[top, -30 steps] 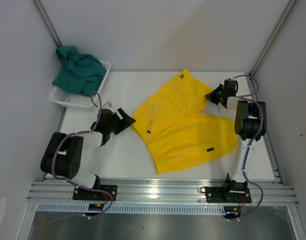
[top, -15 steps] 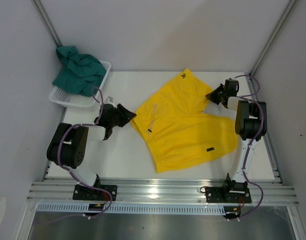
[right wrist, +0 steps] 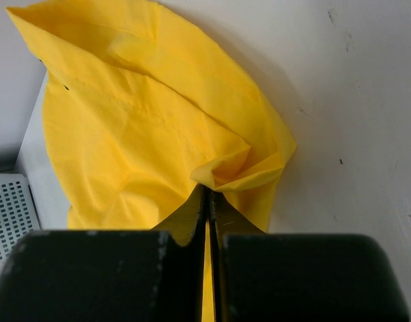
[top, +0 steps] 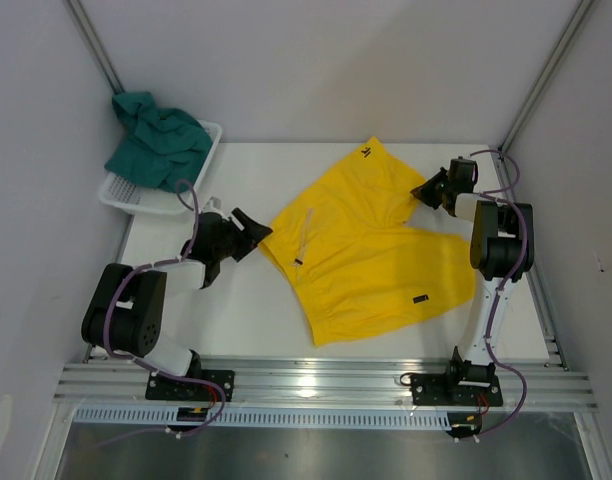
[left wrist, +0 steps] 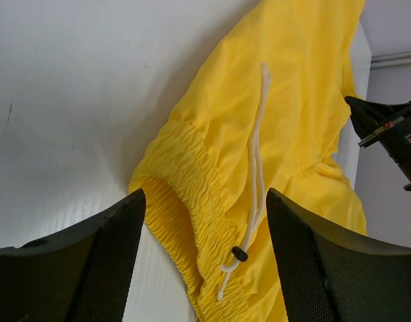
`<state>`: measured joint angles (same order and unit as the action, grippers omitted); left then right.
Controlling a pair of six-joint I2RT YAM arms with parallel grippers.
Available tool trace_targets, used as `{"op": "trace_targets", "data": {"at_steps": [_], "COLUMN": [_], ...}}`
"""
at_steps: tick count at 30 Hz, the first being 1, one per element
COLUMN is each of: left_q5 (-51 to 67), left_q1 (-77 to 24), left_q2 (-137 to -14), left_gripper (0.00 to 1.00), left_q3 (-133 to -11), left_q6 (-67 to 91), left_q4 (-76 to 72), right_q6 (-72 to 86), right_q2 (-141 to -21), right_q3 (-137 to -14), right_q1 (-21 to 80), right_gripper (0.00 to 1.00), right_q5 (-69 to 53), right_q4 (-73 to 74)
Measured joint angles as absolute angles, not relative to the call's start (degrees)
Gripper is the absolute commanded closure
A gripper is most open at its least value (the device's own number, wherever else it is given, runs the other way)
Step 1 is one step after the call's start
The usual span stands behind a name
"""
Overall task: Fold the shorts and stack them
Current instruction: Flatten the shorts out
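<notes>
Yellow shorts lie spread on the white table, roughly at its centre, with one corner pointing toward the far wall and a small dark logo near that corner. The fabric is loosely wrinkled and not folded.

Left pincer sits low over the table at the left edge of the garment. Its jaws stand wide apart, released, and nothing is gripped. In the left wrist view the elastic waistband lies just ahead of and between the two fingers; whether it touches them cannot be told. The pale drawstring runs across the yellow cloth, ending at a small dark stopper.

Right pincer is at the far right edge of the same garment. Its jaws are clenched on a bunched fold of the yellow fabric; the right wrist view shows the cloth gathered into a peak where the fingertips meet.

Teal shorts are crumpled in a heap in the white mesh basket at the far left corner of the table, well apart from both arms, and spill over its far rim.
</notes>
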<state>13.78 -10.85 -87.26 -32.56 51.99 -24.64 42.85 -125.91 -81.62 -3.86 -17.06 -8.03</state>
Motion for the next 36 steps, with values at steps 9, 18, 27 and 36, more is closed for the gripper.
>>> {"op": "trace_targets", "data": {"at_steps": [9, 18, 27, 36], "left_q5": [13.96, 14.02, 8.25, 2.00], "left_q1": [-12.14, -13.93, -16.19, -15.42], "left_q2": [-87.18, -94.98, -100.99, -100.53], "left_gripper": [0.30, 0.45, 1.00, 1.00], "left_q3": [-32.56, -32.75, -32.47, -30.48], "left_q6": [52.64, 57.69, 63.90, 64.49], "left_q4": [-23.92, -31.55, -42.19, -47.92], "right_q6": [42.81, 42.52, 43.03, 46.94], "right_q2": [-125.91, -125.91, -125.91, -125.91], "right_q3": [-81.62, -81.62, -79.50, -75.90], "right_q1": [-3.84, -3.84, -3.84, -6.61], "right_gripper": [1.00, 1.00, 1.00, 1.00], "right_q5": [-17.04, -17.04, -17.34, -21.58], "right_q4": [-8.03, -8.08, -12.16, -18.87]}}
